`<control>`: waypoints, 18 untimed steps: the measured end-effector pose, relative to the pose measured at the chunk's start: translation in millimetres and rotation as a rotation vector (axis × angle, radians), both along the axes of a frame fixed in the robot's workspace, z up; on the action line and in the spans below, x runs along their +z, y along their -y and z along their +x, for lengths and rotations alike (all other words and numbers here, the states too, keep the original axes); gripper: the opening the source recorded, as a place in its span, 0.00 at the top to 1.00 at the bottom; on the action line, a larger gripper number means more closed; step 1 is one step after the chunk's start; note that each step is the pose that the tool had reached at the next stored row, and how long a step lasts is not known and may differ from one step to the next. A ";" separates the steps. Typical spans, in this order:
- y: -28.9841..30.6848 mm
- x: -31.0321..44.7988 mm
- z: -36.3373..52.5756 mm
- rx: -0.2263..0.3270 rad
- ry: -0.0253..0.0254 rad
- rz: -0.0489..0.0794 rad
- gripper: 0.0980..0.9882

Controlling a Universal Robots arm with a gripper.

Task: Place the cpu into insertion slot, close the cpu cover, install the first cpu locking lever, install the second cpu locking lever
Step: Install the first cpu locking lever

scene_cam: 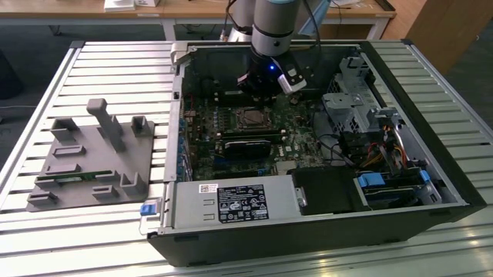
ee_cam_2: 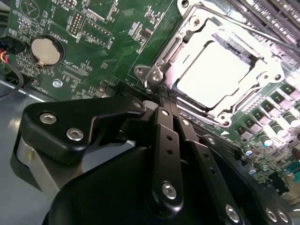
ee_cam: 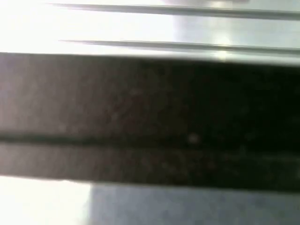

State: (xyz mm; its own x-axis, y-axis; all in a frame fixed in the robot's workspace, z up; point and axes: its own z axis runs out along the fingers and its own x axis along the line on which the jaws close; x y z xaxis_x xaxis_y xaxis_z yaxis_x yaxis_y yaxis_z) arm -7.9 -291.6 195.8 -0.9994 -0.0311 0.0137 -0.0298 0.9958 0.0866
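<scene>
the pincer (ee_cam_2: 157, 96) is hovering with its black fingers (ee_cam_2: 164, 136) drawn narrowly together, holding nothing, tips right beside a corner of the cpu cover (ee_cam_2: 187, 35). the cpu (ee_cam_2: 213, 72) is sitting just beyond the pincer inside the insertion slot (scene_cam: 252, 118), with the cover lying closed around it on the green motherboard (ee_cam_2: 108, 42).

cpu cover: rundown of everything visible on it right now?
The cpu cover is a thin, shiny silvery metal frame with a square window in its middle. It lies flat and closed over the insertion slot on the green board, and the cpu shows pale through the window. Screws sit at its corners. The gripper has its fingers together, tips at the frame's corner; whether they touch it I cannot tell.
</scene>
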 end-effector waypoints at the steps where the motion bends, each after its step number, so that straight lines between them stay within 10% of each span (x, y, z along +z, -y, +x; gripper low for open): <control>1: -0.1 0.0 0.0 0.000 0.0000 0.002 0.99; 18: 4.5 15.8 0.0 0.000 -0.0001 0.003 0.99</control>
